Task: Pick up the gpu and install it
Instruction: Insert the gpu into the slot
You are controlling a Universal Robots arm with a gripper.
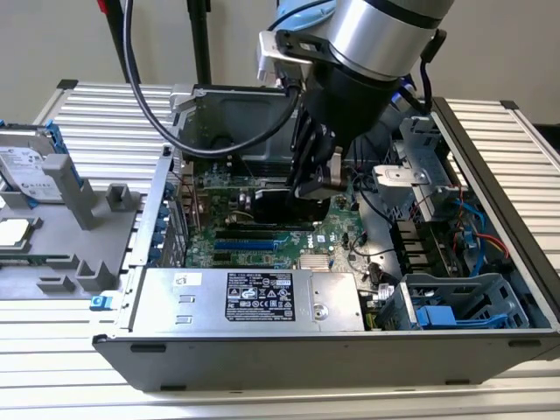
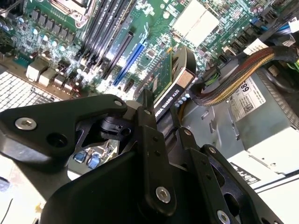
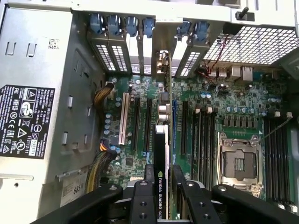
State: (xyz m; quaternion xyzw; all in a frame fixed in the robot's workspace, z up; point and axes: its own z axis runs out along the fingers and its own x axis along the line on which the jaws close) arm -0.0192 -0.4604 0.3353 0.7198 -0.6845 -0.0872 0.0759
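The gpu is seen edge-on in the first wrist view, a thin black and green card with its silver bracket end toward the case's rear slot openings. My gripper is shut on it, one finger on each face. The card hangs over the motherboard, roughly in line with the blue expansion slot. In the second wrist view the gpu sticks out past my gripper above that blue slot. In the exterior view my gripper is down inside the open computer case, holding the gpu.
A silver power supply lies along the case's near side, with a cable bundle beside it. Drive cages with blue parts fill the exterior view's right. The CPU socket is open. A grey fixture and a hard drive sit outside at the exterior view's left.
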